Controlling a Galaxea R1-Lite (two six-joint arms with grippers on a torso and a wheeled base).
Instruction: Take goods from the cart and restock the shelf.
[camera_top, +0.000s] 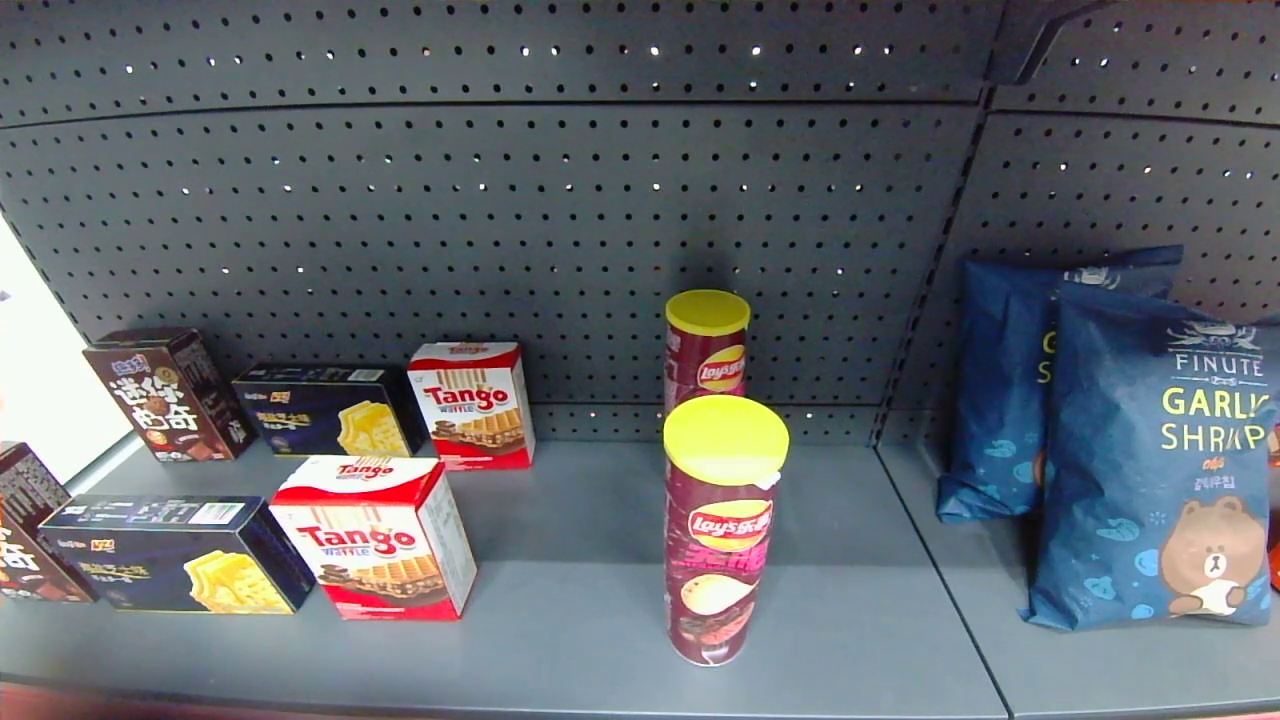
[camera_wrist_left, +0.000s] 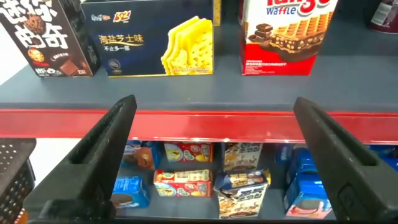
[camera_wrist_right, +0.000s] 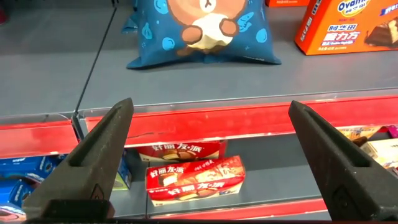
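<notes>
Head view. Looks down on a grey shelf (camera_top: 560, 560) backed by pegboard (camera_top: 500, 200). Shows a front can (camera_top: 722, 530) and a rear can (camera_top: 707, 350), both upright with yellow lids, lined up one behind the other and apart. Shows two wafer boxes (camera_top: 385, 540), two navy cracker boxes (camera_top: 190, 565) beside them, and brown boxes (camera_top: 168, 395) at the far end. Shows a front bag (camera_top: 1150, 460) and a rear bag (camera_top: 1000, 380), blue and standing in the next bay.

Left wrist view. Finds the left claw (camera_wrist_left: 214, 106) released, spread wide, gripping nothing, level with the red shelf edge (camera_wrist_left: 205, 124). Straight beyond the claw, on the shelf: a cracker box (camera_wrist_left: 155, 37). Beyond one finger: a wafer box (camera_wrist_left: 286, 37). Beyond the other finger: a brown box (camera_wrist_left: 46, 37). Below the claw: small packs (camera_wrist_left: 186, 183) on a lower shelf.

Right wrist view. Finds the right claw (camera_wrist_right: 210, 104) released too, wide apart and empty, at the same red edge. Just beyond the claw: the bear-printed bag (camera_wrist_right: 199, 31) on the shelf. Past one finger: an orange box (camera_wrist_right: 348, 25). Below the claw: red packs (camera_wrist_right: 193, 180) on the lower shelf.
</notes>
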